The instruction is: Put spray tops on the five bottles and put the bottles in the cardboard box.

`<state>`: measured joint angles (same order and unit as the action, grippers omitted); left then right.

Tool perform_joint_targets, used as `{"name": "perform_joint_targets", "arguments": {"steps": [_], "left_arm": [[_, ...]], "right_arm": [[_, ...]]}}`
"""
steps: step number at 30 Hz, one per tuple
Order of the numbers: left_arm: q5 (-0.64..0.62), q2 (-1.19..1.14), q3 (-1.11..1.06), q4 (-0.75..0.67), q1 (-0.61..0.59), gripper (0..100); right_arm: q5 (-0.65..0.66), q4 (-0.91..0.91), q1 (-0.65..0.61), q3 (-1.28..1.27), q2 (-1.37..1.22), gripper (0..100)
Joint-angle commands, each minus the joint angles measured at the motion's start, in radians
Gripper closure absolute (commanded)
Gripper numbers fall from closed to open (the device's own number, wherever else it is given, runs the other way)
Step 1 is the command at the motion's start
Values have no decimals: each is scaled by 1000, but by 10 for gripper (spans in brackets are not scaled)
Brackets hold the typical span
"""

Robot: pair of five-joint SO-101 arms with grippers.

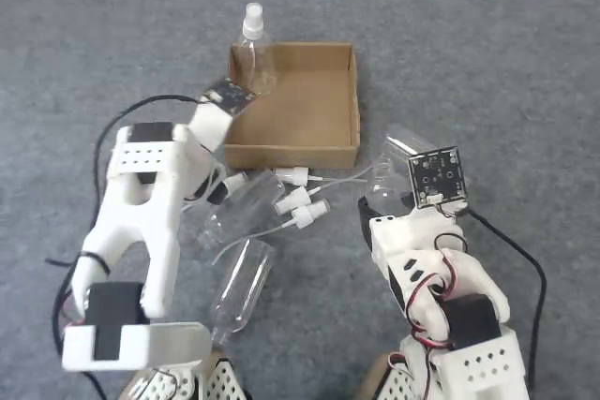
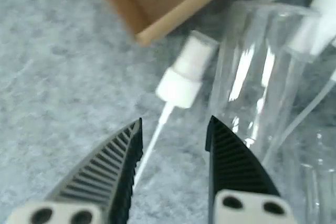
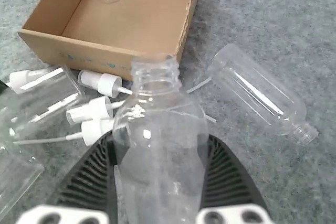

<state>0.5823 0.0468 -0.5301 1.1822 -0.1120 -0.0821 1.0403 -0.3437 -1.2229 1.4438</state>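
Where the table lies nearest the arm bases, a clear bottle (image 1: 242, 283) is seen lying on its side on the grey carpet (image 1: 525, 91), apart from both grippers. Just beyond it, a second clear bottle (image 2: 257, 77) is lying beside the left gripper (image 2: 175, 120). That gripper's jaws are half open and empty over the thin tube of a loose spray top (image 2: 186, 72), and nothing is gripped there.

On the other side, an open-necked bottle (image 3: 157, 108) is clamped between the fingers of the right gripper (image 3: 157, 140). Its neck is pointed towards the box and no top is fitted.

Between the two grippers, three more spray tops (image 3: 100, 82) are scattered just before the front wall of the cardboard box (image 3: 105, 51). A fourth bottle (image 3: 257, 93), uncapped, is lying outside the box near its right front corner. Farthest away, one capped bottle (image 1: 253, 44) is standing upright in the box's far left corner.

The task is judged to be about a fifth done. One bottle is capped and boxed, while four bottles are left outside the box and four tops lie loose. The held bottle appears to be the one to be capped next, and the top before the left gripper is judged a likely match.
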Motion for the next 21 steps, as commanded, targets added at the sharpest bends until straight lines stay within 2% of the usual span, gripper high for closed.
{"name": "perform_joint_targets", "arguments": {"steps": [1, 17, 21], "left_arm": [[0, -15, 54, -17, 34, 812], [0, -149, 47, -164, 38, 814], [2, -149, 47, -161, 38, 858]], "right_arm": [[18, -10, 15, 18, 22, 991], [18, -10, 15, 18, 22, 991], [18, -10, 15, 18, 22, 991]]}}
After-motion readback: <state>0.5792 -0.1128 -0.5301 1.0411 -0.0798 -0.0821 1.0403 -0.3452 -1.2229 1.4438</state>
